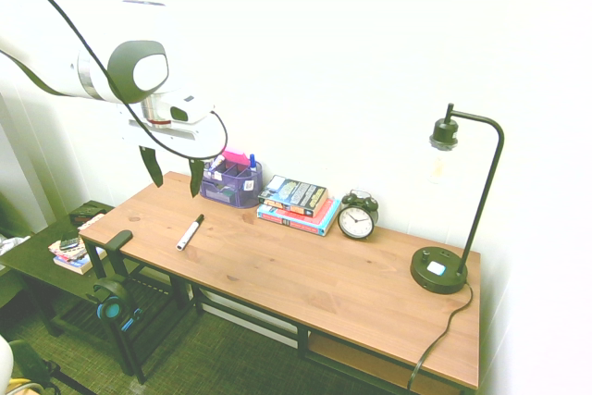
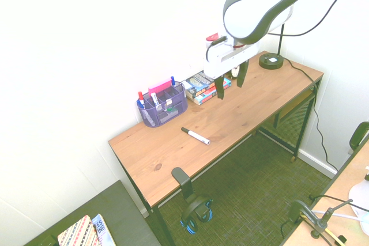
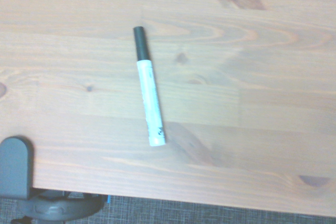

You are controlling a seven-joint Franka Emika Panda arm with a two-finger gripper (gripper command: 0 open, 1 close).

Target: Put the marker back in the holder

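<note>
The gripper (image 1: 171, 174) hangs above the wooden desk (image 1: 305, 275) with its two dark fingers spread well apart; nothing is held between them. In the first exterior view it sits above the desk's end nearest the holder (image 1: 231, 182), well clear of the surface.

One marker (image 1: 191, 231) lies flat on the bare desk top, apart from all other items, in front of the holder and near the desk's front edge. In the wrist view the marker (image 3: 148, 93) shows a black cap at one end and a white barrel. Its long axis runs roughly crosswise to the front edge, cap end towards the wall. Nothing lies between the marker and the holder.

The holder (image 2: 162, 106) is one purple mesh organizer against the wall, containing a pink item and several capped pens; the exact pen count cannot be determined.

Beside the holder: one stack of books (image 1: 298, 203), then one black alarm clock (image 1: 357, 217), then one black desk lamp (image 1: 453, 228) at the far end. A pair of headphones (image 2: 194, 208) hangs from a hook at the front edge.
</note>
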